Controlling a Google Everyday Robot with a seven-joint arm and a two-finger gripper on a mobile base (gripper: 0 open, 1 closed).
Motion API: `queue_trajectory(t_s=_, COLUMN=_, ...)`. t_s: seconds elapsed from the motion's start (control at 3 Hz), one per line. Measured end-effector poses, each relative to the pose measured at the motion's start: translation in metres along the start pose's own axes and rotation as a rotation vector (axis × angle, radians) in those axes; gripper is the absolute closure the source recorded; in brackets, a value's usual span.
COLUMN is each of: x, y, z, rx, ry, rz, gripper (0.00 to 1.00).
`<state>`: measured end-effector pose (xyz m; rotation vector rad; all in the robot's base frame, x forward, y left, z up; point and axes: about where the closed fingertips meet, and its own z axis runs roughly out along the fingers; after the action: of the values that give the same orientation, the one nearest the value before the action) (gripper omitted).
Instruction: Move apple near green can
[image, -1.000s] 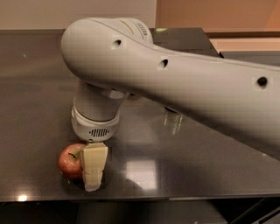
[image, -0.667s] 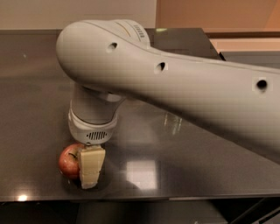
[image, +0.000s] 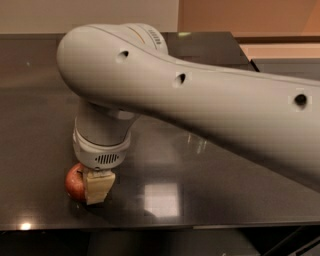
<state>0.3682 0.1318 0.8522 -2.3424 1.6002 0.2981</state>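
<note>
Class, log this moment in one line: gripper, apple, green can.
gripper: down at apple | apple: front-left of table, partly hidden by gripper | green can: not visible

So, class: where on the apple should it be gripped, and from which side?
Across its widest middle, from above: the apple is round and sits on the table with its sides exposed. The pincer is at the apple, pointing down from above.

The cream claw (image: 95, 190) sits low against the red apple (image: 73, 183) on the glossy black table (image: 210, 195); the arm (image: 210, 100) is pale grey.
</note>
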Motion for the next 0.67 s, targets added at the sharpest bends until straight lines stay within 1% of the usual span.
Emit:
queue_trajectory(t_s=0.33, x=0.008, y=-0.006, z=-0.012, rx=0.018, ry=0.008, rz=0.012, gripper=0.87)
queue_trajectory(t_s=0.67, x=0.034, y=-0.015, z=-0.029, rx=0.052, ry=0.034, rz=0.058, gripper=1.00)
